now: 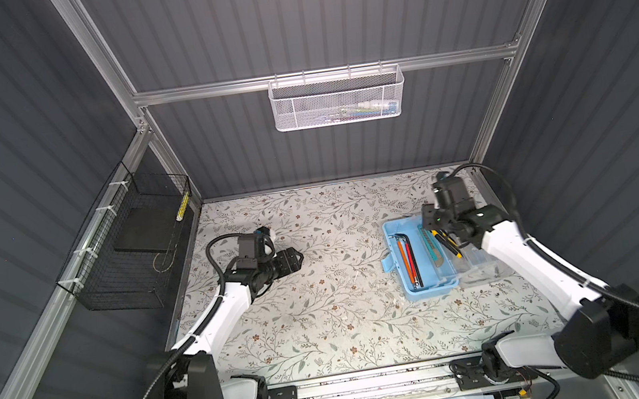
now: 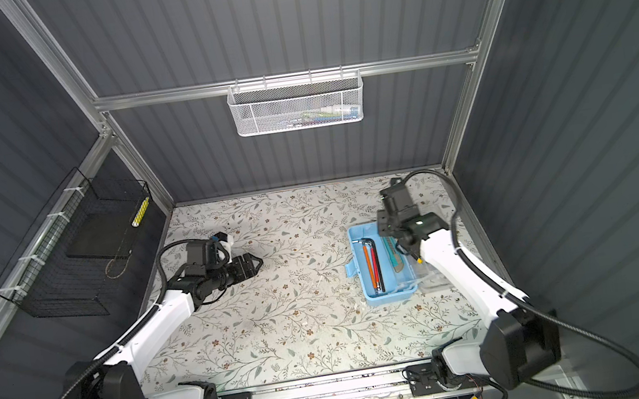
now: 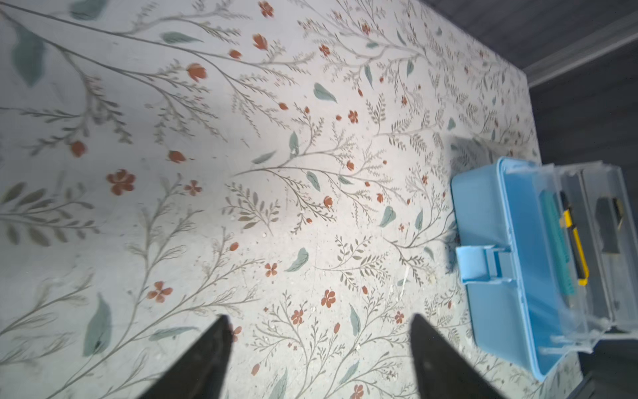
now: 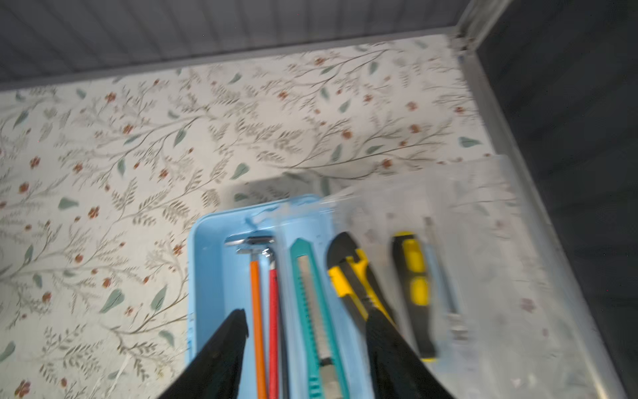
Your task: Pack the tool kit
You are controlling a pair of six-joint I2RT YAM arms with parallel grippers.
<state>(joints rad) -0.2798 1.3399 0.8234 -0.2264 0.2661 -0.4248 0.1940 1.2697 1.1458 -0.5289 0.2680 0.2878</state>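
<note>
Nearest us, our left gripper (image 3: 319, 359) hovers empty, jaws spread, over bare tabletop (image 1: 326, 325), while farther right our right gripper's (image 4: 305, 352) spread jaws hang over the open tool kit (image 1: 395, 259), tools loaded, clear lid (image 1: 482, 267) unshut.

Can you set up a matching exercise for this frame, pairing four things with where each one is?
Things:
1. teal utility knife
2. orange hex key
3. white mesh basket
4. left gripper

Places:
A. hung on the back rail
B. over bare tabletop, away from the box
C. in the tool kit, beside the red hex key
D. in the tool kit, next to the yellow-and-black utility knife

Pairs: 1-D, 2-C, 3-A, 4-B
</note>
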